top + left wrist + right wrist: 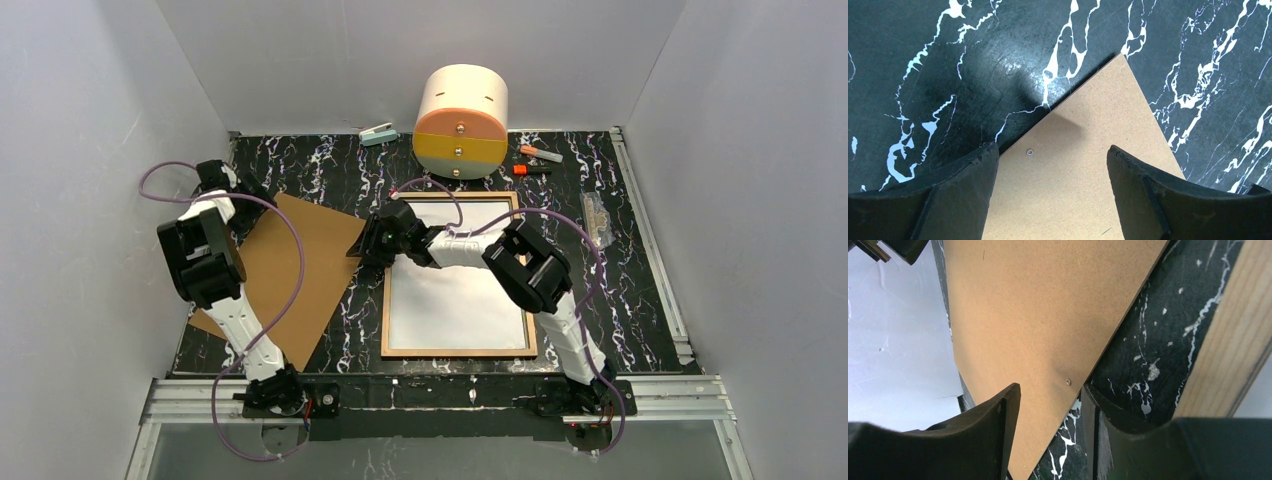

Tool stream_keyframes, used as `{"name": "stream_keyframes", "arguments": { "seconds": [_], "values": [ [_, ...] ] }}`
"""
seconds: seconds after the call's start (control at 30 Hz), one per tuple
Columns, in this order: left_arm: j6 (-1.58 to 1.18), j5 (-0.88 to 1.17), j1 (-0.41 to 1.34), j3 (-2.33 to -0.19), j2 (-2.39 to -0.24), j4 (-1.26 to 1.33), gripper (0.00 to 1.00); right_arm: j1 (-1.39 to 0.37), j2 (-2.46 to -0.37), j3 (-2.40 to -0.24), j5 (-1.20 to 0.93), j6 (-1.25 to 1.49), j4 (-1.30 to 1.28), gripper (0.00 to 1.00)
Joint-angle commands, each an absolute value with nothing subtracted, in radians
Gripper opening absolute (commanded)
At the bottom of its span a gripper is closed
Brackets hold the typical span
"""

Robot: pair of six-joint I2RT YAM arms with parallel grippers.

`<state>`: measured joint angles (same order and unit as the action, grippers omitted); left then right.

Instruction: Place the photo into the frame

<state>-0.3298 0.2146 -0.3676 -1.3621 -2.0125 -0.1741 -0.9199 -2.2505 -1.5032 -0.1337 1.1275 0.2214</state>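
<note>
Right pincer (1050,391) astride board (1038,315) corner

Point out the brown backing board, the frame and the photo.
flat brown cardboard backing board (325,260): top view, its bare middle.
tan wooden-rimmed rectangular frame (460,352): top view, near rim.
white-backed photo sheet (455,300): top view, centre.

The whole surface (630,300) is seen from above and behind in the top view. Close views are given by both wrist cameras; the board (1083,175) is shared by all three.
</note>
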Motion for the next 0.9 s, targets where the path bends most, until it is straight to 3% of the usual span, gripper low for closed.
{"name": "stream_keyframes", "arguments": {
  "seconds": [0.0,0.47,0.87],
  "values": [
    [-0.403,0.415,-0.328,-1.276,-2.025,-0.455,0.75,-0.934,-2.143,-1.508,-0.135,1.109,0.48,0.55],
    [-0.412,0.474,-0.316,-1.161,-1.964,-0.448,0.74,-0.907,-2.036,-1.43,-0.107,1.105,0.513,0.54],
    [-0.485,0.464,-0.104,-1.009,-1.857,-0.386,0.74,-0.816,-1.919,-1.261,-0.052,1.144,0.451,0.54]
  ]
}}
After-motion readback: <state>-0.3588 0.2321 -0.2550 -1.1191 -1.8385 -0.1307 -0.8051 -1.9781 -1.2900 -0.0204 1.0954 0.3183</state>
